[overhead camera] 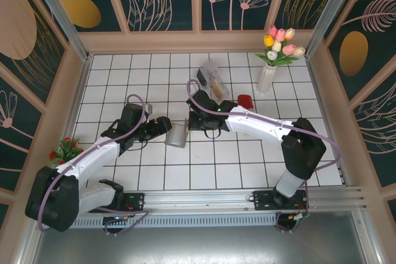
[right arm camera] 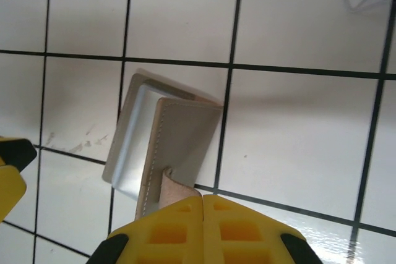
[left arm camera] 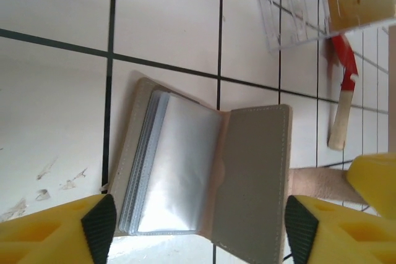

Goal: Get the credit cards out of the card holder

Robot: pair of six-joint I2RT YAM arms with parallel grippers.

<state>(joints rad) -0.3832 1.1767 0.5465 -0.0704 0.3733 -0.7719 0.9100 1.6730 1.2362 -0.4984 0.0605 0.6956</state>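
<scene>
On the table (overhead camera: 247, 165), the right tool (right arm camera: 203, 205) pinched the card holder (right arm camera: 185, 134) by its cover; the left tool (left arm camera: 200, 230), wide open, framed its plastic sleeves (left arm camera: 179, 165).

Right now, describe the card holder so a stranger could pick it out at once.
Start at the white tiled table and go to its middle, where the left gripper and right gripper face each other. Between them is the card holder, a small grey-brown folding wallet open on silvery sleeves. Unlike the clear plastic box behind it, it is opaque and stitched along its edges.
</scene>
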